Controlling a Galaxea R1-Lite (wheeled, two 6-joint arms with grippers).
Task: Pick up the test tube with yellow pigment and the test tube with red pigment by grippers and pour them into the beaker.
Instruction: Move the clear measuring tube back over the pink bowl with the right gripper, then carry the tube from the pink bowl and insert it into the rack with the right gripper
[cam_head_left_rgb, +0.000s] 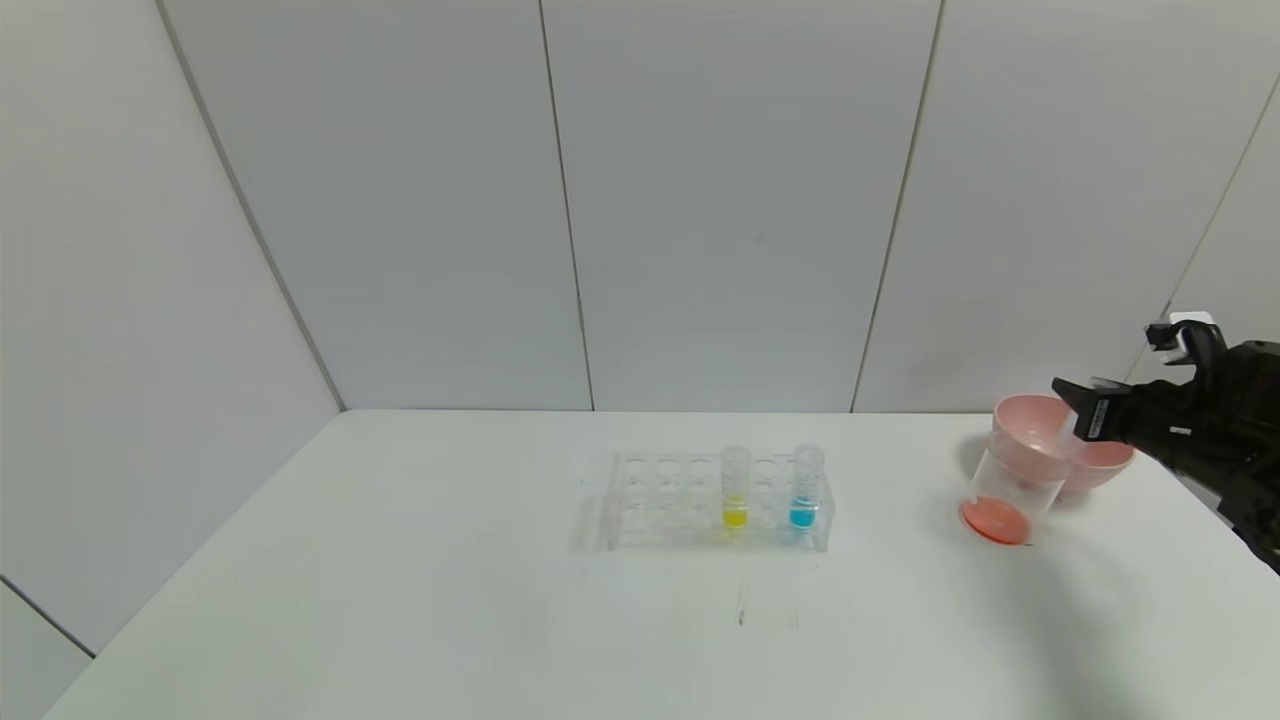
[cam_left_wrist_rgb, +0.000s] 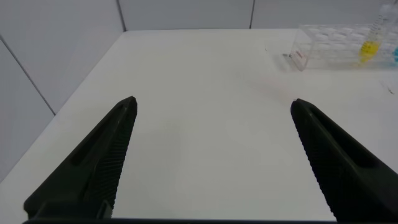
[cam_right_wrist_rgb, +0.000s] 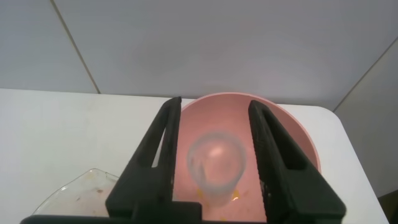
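The test tube with yellow pigment (cam_head_left_rgb: 735, 487) stands in the clear rack (cam_head_left_rgb: 665, 500) at mid table; it also shows in the left wrist view (cam_left_wrist_rgb: 371, 46). The beaker (cam_head_left_rgb: 1005, 485) stands at the right with red-orange liquid in its bottom. My right gripper (cam_head_left_rgb: 1075, 400) hovers over the pink bowl (cam_head_left_rgb: 1105, 465) behind the beaker. In the right wrist view its fingers (cam_right_wrist_rgb: 214, 101) are slightly apart around an emptied clear tube (cam_right_wrist_rgb: 216, 165), seen end-on, with pink showing on both sides. I cannot tell whether the tube rests in the bowl (cam_right_wrist_rgb: 292, 134). My left gripper (cam_left_wrist_rgb: 212, 101) is open and empty over the bare left side of the table.
A like tube with blue liquid (cam_head_left_rgb: 805, 490) stands in the rack to the right of the yellow one. The beaker's rim (cam_right_wrist_rgb: 68, 196) lies close beside the right gripper. The right table edge runs just past the bowl. Grey walls close the back and left.
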